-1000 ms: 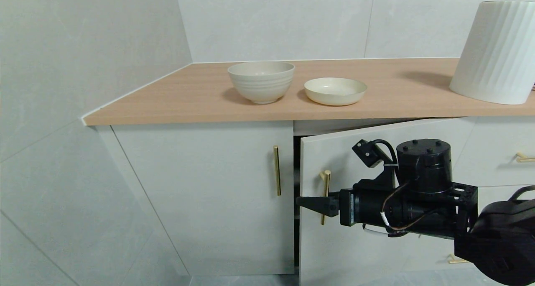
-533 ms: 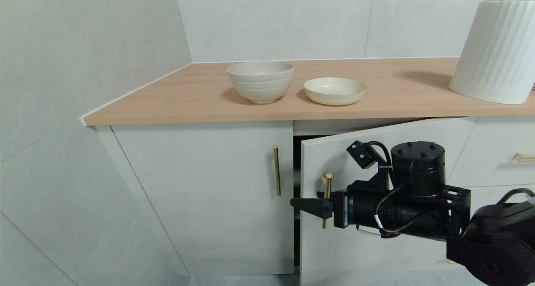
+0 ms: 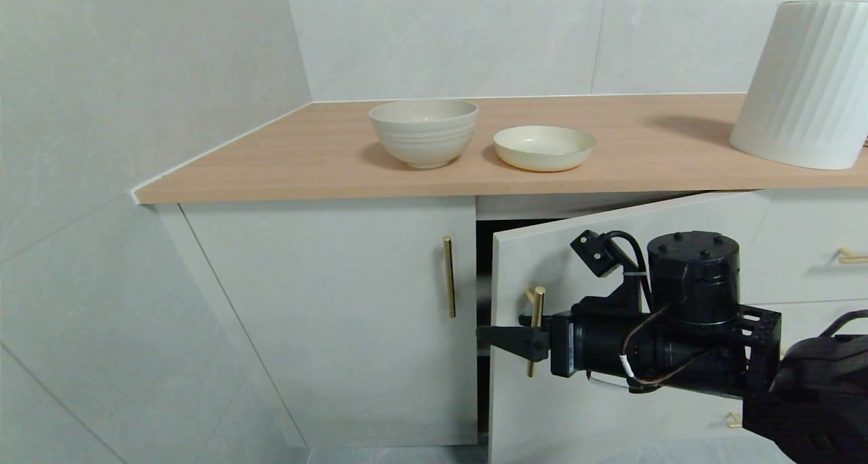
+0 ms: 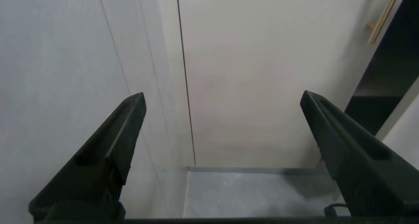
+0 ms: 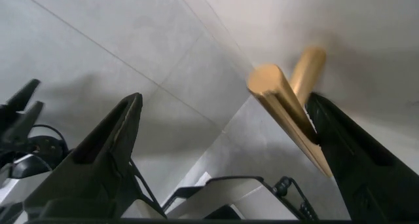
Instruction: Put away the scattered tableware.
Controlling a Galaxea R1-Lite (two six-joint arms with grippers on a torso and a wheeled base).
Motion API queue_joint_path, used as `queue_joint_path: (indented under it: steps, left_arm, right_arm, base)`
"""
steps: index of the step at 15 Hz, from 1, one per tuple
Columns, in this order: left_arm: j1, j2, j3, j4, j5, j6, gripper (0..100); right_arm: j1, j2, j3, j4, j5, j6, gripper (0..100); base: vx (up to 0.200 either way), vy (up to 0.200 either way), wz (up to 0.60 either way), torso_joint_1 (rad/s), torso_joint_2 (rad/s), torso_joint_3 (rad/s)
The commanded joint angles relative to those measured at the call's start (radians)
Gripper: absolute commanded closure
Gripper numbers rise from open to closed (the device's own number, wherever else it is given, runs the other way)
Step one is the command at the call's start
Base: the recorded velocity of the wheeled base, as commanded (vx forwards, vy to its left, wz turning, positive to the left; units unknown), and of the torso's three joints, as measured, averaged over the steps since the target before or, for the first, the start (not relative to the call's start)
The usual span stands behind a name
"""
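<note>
A beige ribbed bowl (image 3: 424, 131) and a shallow cream plate (image 3: 544, 146) stand side by side on the wooden countertop (image 3: 305, 159). Below them the right cabinet door (image 3: 563, 260) hangs partly open. My right gripper (image 3: 498, 334) is level with its brass handle (image 3: 537, 301). In the right wrist view this gripper (image 5: 222, 119) is open, and the handle (image 5: 288, 109) runs between its fingers, close against one of them. My left gripper (image 4: 222, 106) is open and holds nothing, low down facing the shut left cabinet door (image 4: 262, 73).
A tall white ribbed shade (image 3: 807, 84) stands at the counter's right end. The left door (image 3: 339, 315) has its own brass handle (image 3: 448, 277). A dark gap (image 3: 483, 274) shows between the two doors. A tiled wall closes off the left side.
The right cabinet door has swung slightly further open, and its handle has shifted right and down. My right gripper stays at the handle.
</note>
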Motion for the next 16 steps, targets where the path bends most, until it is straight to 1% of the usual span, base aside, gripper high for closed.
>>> queue_joint_path:
  steps: [1,3,4,5,6,7,9,10,11,12,14,15,16]
  left_arm:
    - [0.0,0.002,0.0,-0.002,0.0,0.0,0]
    - [0.0,0.002,-0.001,-0.005,0.002,0.005,0]
    - [0.0,0.002,-0.027,-0.008,-0.004,0.013,0]
    - [0.0,0.002,-0.087,0.006,-0.029,0.014,0]
    - [-0.002,0.018,-0.151,0.041,-0.092,0.016,0]
    - [-0.006,0.057,-0.217,0.092,-0.176,0.014,0]
    - [-0.008,0.17,-0.354,0.176,-0.377,0.017,0]
    - [-0.008,0.275,-0.424,0.182,-0.451,0.016,0]
    - [-0.008,0.397,-0.494,0.181,-0.509,0.016,0]
    - [-0.008,0.508,-0.55,0.179,-0.546,0.014,0]
    - [-0.014,0.646,-0.604,0.176,-0.615,0.016,0]
    - [-0.048,0.752,-0.635,0.173,-0.708,0.011,0]
    - [-0.072,0.83,-0.642,0.166,-0.759,0.011,0]
  right_arm:
    - [0.0,-0.029,0.014,-0.004,-0.001,0.001,0]
    - [0.0,-0.023,0.021,-0.004,-0.001,-0.001,0]
    - [0.0,-0.023,0.021,-0.004,-0.001,-0.001,0]
    - [0.0,-0.023,0.021,-0.004,-0.001,-0.001,0]
    - [0.0,-0.021,0.022,-0.004,-0.001,-0.001,0]
    - [0.0,-0.02,0.022,-0.004,-0.001,-0.001,0]
    - [0.005,-0.017,0.021,-0.005,-0.001,-0.001,0]
    - [0.005,-0.017,0.018,-0.005,-0.001,0.001,0]
    - [0.005,-0.017,0.019,-0.021,-0.001,0.001,0]
    - [0.005,-0.017,0.022,-0.045,-0.002,0.001,0]
    - [0.005,-0.012,0.024,-0.073,-0.002,0.003,0]
    - [0.005,-0.001,0.024,-0.079,-0.002,0.003,0]
    - [0.005,-0.001,0.024,-0.079,-0.002,0.003,0]
  base:
    - [0.0,0.0,0.0,0.0,0.0,0.0]
    - [0.0,0.0,0.0,0.0,0.0,0.0]
    - [0.0,0.0,0.0,0.0,0.0,0.0]
    - [0.0,0.0,0.0,0.0,0.0,0.0]
    - [0.0,0.0,0.0,0.0,0.0,0.0]
    - [0.0,0.0,0.0,0.0,0.0,0.0]
    - [0.0,0.0,0.0,0.0,0.0,0.0]
    - [0.0,0.0,0.0,0.0,0.0,0.0]
    - [0.0,0.0,0.0,0.0,0.0,0.0]
    - [0.0,0.0,0.0,0.0,0.0,0.0]
    - [0.0,0.0,0.0,0.0,0.0,0.0]
    - [0.0,0.0,0.0,0.0,0.0,0.0]
    - [0.0,0.0,0.0,0.0,0.0,0.0]
